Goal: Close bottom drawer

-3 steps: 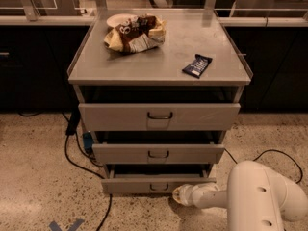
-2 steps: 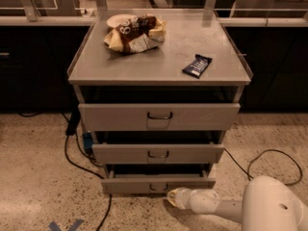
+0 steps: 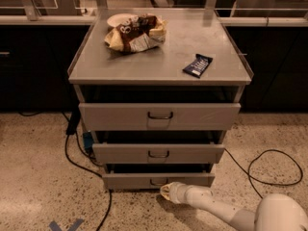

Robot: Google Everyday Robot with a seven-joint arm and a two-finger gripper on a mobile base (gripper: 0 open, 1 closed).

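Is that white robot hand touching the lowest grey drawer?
Cannot tell. In the camera view the white gripper overlaps the lower edge of the grey metal bottom drawer, hiding any gap.

You're looking at a lab-like test space: a grey metal cabinet (image 3: 159, 57) on a speckled terrazzo floor (image 3: 38, 177), loose cables (image 3: 237, 163), a blue tape mark (image 3: 67, 224), and dark counters (image 3: 33, 71) behind. Your gripper (image 3: 166, 191) sits low at the bottom drawer (image 3: 134, 180) front.

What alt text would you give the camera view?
A white robot arm's pincer sits low at the front of the bottom drawer of a grey three-drawer cabinet, all drawers slightly open. Snack bags and a dark wrapped bar lie on top.
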